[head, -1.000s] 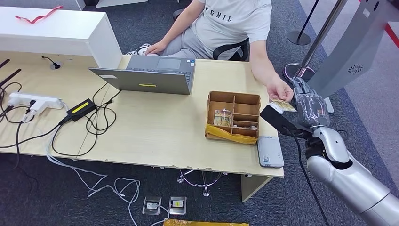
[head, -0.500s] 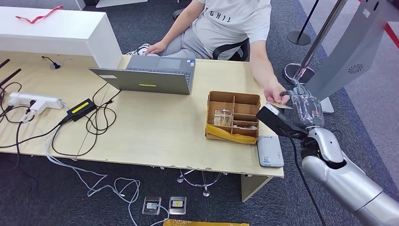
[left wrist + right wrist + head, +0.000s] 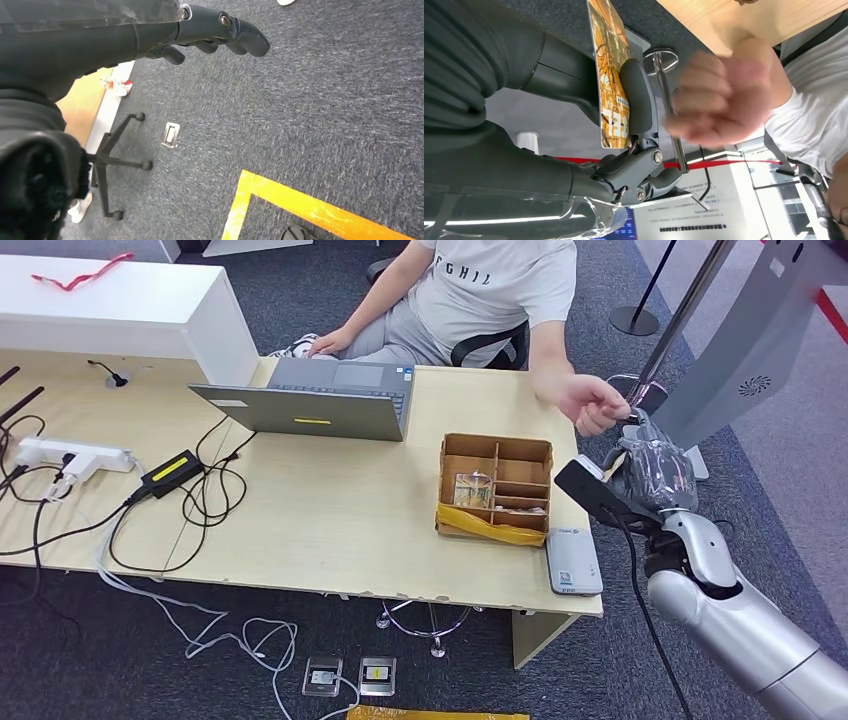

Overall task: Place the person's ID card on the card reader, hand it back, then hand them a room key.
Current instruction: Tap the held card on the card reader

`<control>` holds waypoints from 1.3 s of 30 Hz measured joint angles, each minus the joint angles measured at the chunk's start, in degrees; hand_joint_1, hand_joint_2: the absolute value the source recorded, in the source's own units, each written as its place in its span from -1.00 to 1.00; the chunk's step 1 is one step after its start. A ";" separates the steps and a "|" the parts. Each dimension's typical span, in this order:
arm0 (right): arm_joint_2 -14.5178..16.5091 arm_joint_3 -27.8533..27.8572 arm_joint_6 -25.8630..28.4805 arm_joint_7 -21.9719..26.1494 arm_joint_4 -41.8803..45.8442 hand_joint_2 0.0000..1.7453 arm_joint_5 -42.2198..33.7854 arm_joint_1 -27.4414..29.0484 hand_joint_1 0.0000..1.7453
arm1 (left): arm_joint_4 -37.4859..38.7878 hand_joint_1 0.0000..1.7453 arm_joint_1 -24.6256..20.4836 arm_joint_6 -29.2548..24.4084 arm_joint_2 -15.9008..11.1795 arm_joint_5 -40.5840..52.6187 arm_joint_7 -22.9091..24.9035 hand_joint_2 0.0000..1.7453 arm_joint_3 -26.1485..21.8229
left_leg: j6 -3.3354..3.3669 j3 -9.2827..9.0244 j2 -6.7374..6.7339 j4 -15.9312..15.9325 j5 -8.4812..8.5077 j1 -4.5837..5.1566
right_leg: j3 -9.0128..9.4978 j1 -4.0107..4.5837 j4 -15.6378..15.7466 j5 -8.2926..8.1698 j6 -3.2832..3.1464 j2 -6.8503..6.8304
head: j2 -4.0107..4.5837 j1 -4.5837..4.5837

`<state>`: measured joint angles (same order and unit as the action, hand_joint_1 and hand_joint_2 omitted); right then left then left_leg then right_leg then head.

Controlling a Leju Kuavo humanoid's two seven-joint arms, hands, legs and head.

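My right hand [image 3: 650, 475] hovers just off the table's right edge, beside the wooden box [image 3: 497, 488]. In the right wrist view it pinches the orange patterned ID card [image 3: 611, 75] between thumb and a dark finger [image 3: 638, 97]. The person's hand [image 3: 593, 405] is raised a little beyond mine and holds nothing; it shows blurred close to the card [image 3: 719, 97]. The white card reader [image 3: 574, 560] lies flat at the table's front right corner, below my hand. My left hand [image 3: 220, 30] hangs over the carpet, fingers loosely apart and holding nothing.
A laptop [image 3: 320, 400] sits mid-table in front of the seated person. A power strip [image 3: 70, 455] and tangled cables [image 3: 200, 495] lie at the left. A stanchion pole [image 3: 680, 315] and grey kiosk panel [image 3: 745, 340] stand right of my hand.
The person brought the card to my right hand, released it and pulled their hand back and up. My right hand now holds the card and has shifted slightly.
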<state>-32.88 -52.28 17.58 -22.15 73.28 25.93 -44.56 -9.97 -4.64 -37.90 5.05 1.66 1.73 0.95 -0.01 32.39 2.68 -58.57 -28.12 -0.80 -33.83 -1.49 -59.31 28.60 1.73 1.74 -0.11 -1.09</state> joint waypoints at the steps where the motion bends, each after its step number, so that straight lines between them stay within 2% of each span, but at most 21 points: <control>1: -0.08 0.09 0.07 -0.02 0.04 1.00 -0.27 0.33 1.00 | -0.01 -1.00 0.00 0.01 -0.01 -0.13 -0.03 -1.00 0.08 | 0.00 -0.01 0.00 0.00 0.00 0.00 | 0.00 0.00 0.00 0.00 0.00 0.00 | 0.00 0.00; 19: -0.75 0.66 0.08 1.58 -2.33 1.00 -0.44 9.81 1.00 | -0.91 -1.00 0.14 0.20 -0.45 -1.60 -0.68 -1.00 2.64 | 0.00 0.00 -0.07 0.00 -0.01 0.00 | 0.00 0.00 0.00 0.00 0.00 0.04 | 0.00 -0.01; 29: -0.01 0.65 -0.04 1.70 -5.19 1.00 0.04 12.16 1.00 | -1.38 -1.00 0.31 0.24 -0.66 -2.17 -0.86 -1.00 4.54 | 0.00 0.01 -0.07 0.00 -0.01 0.00 | 0.00 0.00 0.00 0.00 0.00 0.04 | 0.01 -0.01; 39: 1.32 1.01 -0.05 4.28 -8.37 1.00 -0.33 13.12 1.00 | -1.40 -1.00 0.34 0.22 -0.83 -3.13 -0.86 -1.00 6.03 | 0.00 -0.02 -0.09 0.00 -0.01 0.00 | 0.01 0.00 0.00 0.00 0.00 0.06 | -0.01 -0.01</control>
<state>-31.56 -51.27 17.53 -17.87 64.91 25.60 -31.45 -11.37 -4.30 -37.68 4.23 -1.47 0.87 6.97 -0.02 32.38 2.59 -58.56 -28.13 -0.81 -33.82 -1.48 -59.31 28.60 1.73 1.80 -0.12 -1.09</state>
